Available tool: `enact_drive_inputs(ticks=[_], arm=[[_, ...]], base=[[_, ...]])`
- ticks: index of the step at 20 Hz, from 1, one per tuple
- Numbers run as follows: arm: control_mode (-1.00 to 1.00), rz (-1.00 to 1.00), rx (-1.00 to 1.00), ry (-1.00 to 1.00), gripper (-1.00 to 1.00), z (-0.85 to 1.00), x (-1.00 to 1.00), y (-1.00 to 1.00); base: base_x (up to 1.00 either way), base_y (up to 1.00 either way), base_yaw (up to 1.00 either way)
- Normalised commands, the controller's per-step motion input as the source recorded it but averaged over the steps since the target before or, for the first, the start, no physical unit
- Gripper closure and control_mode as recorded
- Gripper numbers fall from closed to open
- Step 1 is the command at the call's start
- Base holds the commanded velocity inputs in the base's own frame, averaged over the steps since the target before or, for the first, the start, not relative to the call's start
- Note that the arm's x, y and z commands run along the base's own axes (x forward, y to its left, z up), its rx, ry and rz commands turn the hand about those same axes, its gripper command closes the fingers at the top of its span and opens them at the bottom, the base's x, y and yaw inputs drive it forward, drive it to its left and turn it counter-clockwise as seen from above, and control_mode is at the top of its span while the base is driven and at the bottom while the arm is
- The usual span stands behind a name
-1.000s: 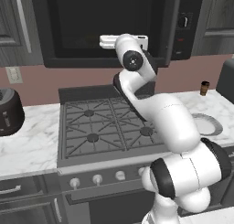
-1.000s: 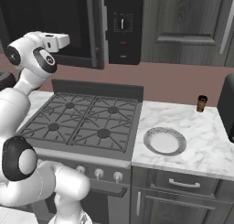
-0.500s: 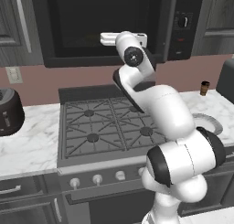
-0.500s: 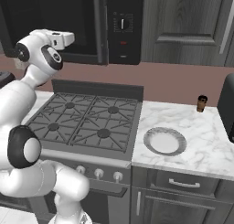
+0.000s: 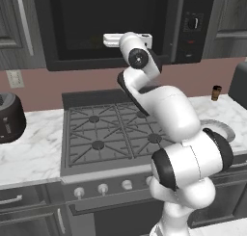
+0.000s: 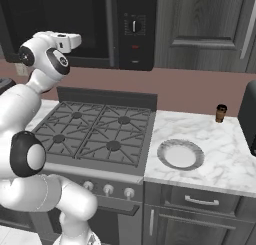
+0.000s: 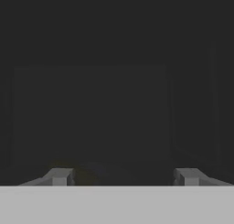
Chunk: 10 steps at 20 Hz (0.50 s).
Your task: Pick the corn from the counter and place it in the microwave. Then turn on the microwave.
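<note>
The microwave (image 5: 72, 28) takes up the top of the scene, a big black box mounted above the stove, with its control panel and round knob on the right side. Below it is the grey gas stove (image 5: 106, 134), four burner grates, nothing on them. The white arm (image 5: 169, 110) rises from the base and reaches up and forward, its wrist level with the front of the microwave. The marble bench (image 5: 29, 153) runs along both sides of the stove.

On the left stretch of bench sits the round dark toaster (image 5: 9, 117). On the right stretch there's a round plate (image 6: 180, 154), and behind it, near the wall, a small brown bottle (image 6: 220, 113) standing upright.

Now the hand (image 7: 123, 176): it looks straight into a dim grey box, and the two fingertips stand wide apart with nothing between them, so it is released. Low down, just beside the fingertip on the left of the hand view, there's a faint yellowish smudge on the floor, possibly the corn (image 7: 82, 173), but it's too dim to be sure.
</note>
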Motion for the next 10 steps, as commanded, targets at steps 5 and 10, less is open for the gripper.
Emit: enact_drive_inputs(ticks=[5,10], arm=[[-1.0,0.0,0.02,0.0,-1.0,0.0,0.03,-0.02],[-1.0,0.0,0.04,0.0,-1.0,0.05,-0.32,-0.11]], base=[[0.0,0.0,0.0],[0.0,0.0,0.0]])
